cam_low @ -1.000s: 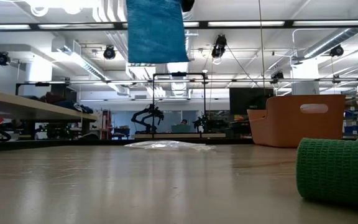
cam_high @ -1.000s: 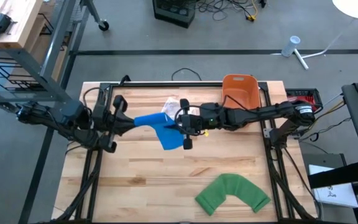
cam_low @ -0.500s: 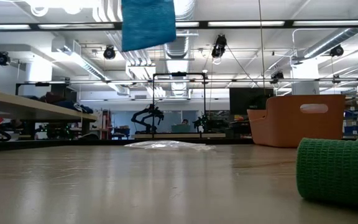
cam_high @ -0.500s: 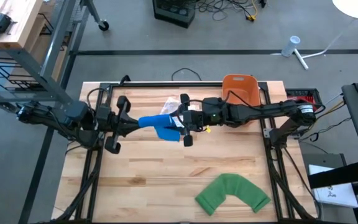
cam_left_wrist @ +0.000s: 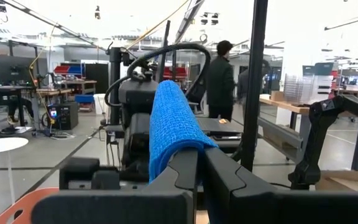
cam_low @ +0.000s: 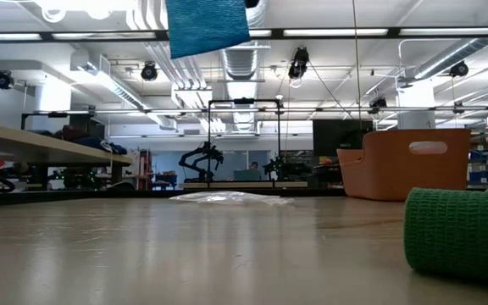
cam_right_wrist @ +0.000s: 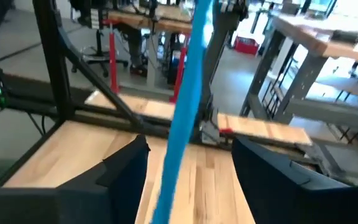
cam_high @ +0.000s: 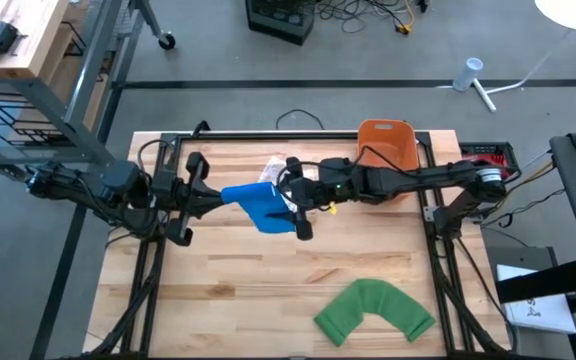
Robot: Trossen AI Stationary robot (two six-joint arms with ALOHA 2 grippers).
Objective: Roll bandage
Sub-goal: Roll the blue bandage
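A: Containers first?
B: One orange bin (cam_high: 386,143) at the bench's (cam_high: 228,300) far edge, right of centre. Handle slot visible in the low view. Can't tell what's in it, if anything.

A: And the blue bandage (cam_high: 260,205)?
B: Up off the bench, over the middle, strung btw my two claws. Long axis runs roughly left-right across the bench in the high view, end toward my right claw hanging lower and wider. In the low view only its bottom edge shows, at the top of frame, well above the wood.

A: Looks like?
B: Bright blue, woven, crinkly texture. A flat strip, seen edge-on from my right wrist. At my left claw it sticks out beyond the fingertips in a rolled tube.

A: Claws?
B: My left claw (cam_left_wrist: 199,163) is pressed together, pinching the bandage's end. My right claw (cam_right_wrist: 188,162) is spread, fingers either side of the strip w/ a gap, not squeezing it.

A: Anything else on the bench?
B: Green bandage (cam_high: 376,311), bent in an arch, near the front right. Crumpled clear plastic wrapper (cam_low: 224,197) near the back.
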